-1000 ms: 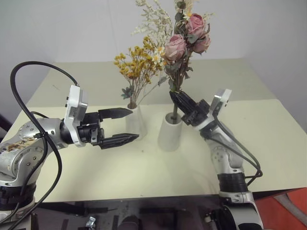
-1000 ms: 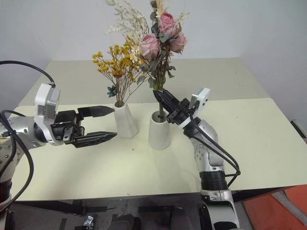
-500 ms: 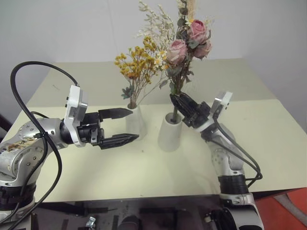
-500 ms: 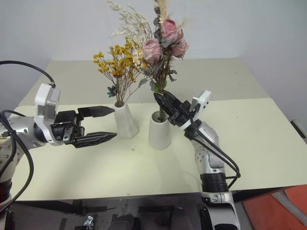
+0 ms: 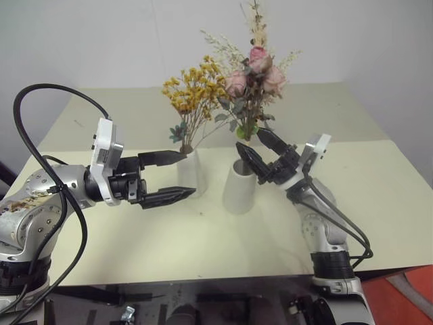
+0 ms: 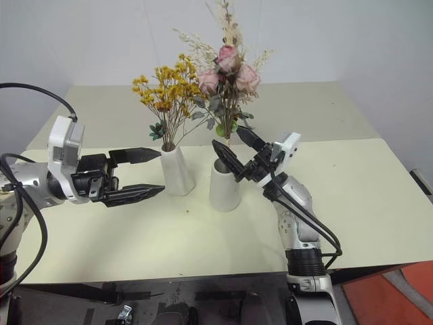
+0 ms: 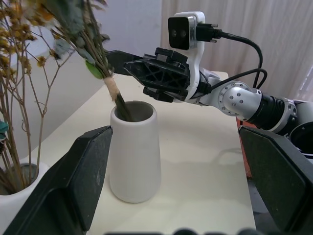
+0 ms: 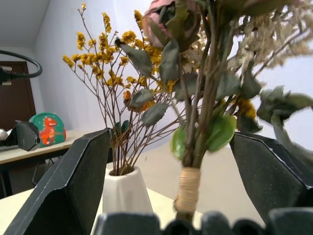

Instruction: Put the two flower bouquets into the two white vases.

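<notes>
Vases first: nearest the robot, the wider vase [image 5: 240,186] holds the pink rose bouquet [image 5: 254,74], its stems down in the mouth, with the right gripper [image 5: 260,152] spread wide around the stems and gripping nothing. Just behind and to its left, the slim vase [image 5: 189,169] holds the yellow-orange bouquet [image 5: 195,88], beside the left gripper [image 5: 172,177], fingers wide and empty. Both bouquets look placed; I judge only pulling the arms clear remains.

The plain matte white slim vase [image 7: 14,203] is cut off at the left wrist view's edge — its base unseen. The pink rose bouquet's stem end [image 7: 122,108] vanishes inside the wider white vase [image 7: 134,156] — depth untellable.
</notes>
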{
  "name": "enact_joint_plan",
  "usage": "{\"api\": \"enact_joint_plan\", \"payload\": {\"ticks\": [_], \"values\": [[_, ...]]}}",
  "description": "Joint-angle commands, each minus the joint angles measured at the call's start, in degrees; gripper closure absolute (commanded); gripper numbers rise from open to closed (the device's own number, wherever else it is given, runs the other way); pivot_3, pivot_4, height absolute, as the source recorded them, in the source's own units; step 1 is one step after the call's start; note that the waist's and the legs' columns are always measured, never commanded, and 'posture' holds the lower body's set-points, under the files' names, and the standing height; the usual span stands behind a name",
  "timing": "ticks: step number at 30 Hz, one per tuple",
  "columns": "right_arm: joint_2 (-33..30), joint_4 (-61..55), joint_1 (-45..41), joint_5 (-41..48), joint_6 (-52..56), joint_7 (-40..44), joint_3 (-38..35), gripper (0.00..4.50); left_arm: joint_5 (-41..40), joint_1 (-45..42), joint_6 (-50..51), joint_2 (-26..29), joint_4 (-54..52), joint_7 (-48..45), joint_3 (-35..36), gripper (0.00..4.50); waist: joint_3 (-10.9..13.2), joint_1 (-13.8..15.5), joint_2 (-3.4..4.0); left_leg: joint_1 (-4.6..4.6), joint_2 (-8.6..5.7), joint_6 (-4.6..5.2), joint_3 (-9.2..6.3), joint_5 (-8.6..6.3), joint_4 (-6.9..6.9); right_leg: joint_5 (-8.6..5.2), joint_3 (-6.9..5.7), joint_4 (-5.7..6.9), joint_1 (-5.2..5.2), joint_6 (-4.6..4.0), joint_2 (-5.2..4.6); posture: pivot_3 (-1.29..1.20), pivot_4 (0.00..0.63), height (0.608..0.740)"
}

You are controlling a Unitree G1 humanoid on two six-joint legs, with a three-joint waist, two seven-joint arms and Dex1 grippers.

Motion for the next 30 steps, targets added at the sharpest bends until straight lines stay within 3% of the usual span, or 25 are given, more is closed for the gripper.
{"api": "enact_joint_plan", "payload": {"ticks": [1,6,18,30], "values": [[-0.6,-2.9,-0.4,1.3,-0.9,0.7,-0.5,0.03,0.3,-1.4,-1.7,-0.1,-0.1,-0.4,0.4,0.00,0.0,0.0,0.00,0.00,0.00,0.00,0.00,0.00,0.00,0.00,0.00,0.00,0.00,0.00,0.00,0.00,0.150,0.740],[-2.3,-3.9,0.4,3.0,0.2,2.2,-1.1,0.03,0.4,-1.4,-1.8,0.0,0.2,-0.7,0.6,0.00,0.0,0.1,0.00,0.00,0.00,0.00,0.00,0.00,0.00,0.00,0.00,0.00,0.01,0.00,0.00,0.00,0.150,0.740],[-15.7,-3.8,1.0,1.3,-1.1,13.0,-1.1,0.03,0.5,-1.2,-1.9,0.0,0.4,-1.0,0.5,0.00,0.0,0.2,0.00,0.02,0.00,0.01,0.00,0.00,0.01,0.00,-0.01,-0.10,0.09,0.00,0.00,0.00,0.150,0.740],[-20.6,0.1,1.1,-4.3,-4.5,18.0,0.3,0.03,0.8,-1.0,-2.8,-0.4,0.8,-1.1,-0.1,0.00,0.0,0.2,-0.01,0.02,0.00,0.01,0.01,-0.01,0.03,0.00,-0.01,-0.11,0.11,0.00,0.00,0.00,0.150,0.740]]}}
